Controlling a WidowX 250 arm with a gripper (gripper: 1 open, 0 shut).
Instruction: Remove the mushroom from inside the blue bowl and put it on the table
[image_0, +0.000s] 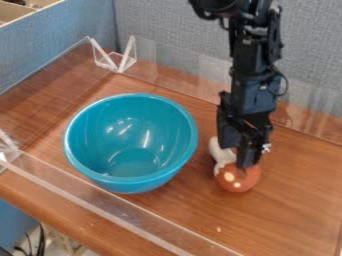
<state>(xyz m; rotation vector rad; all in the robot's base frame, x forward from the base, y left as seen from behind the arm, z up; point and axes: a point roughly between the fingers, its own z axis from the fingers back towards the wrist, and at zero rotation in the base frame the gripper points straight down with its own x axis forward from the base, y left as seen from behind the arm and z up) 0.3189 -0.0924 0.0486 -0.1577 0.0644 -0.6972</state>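
From my station I see the mushroom (234, 176) lying on its side on the table (301, 200), just right of the blue bowl (131, 140) and outside it. The gripper (243, 151) points straight down directly over it, fingers spread at the cap and the stem next to it (contact I cannot tell), holding nothing. Cap is rounded, reddish-brown, glossy. Bowl is deep, smooth, shiny turquoise plastic. Tabletop is polished reddish wood grain with clear acrylic edge barriers (114, 52).
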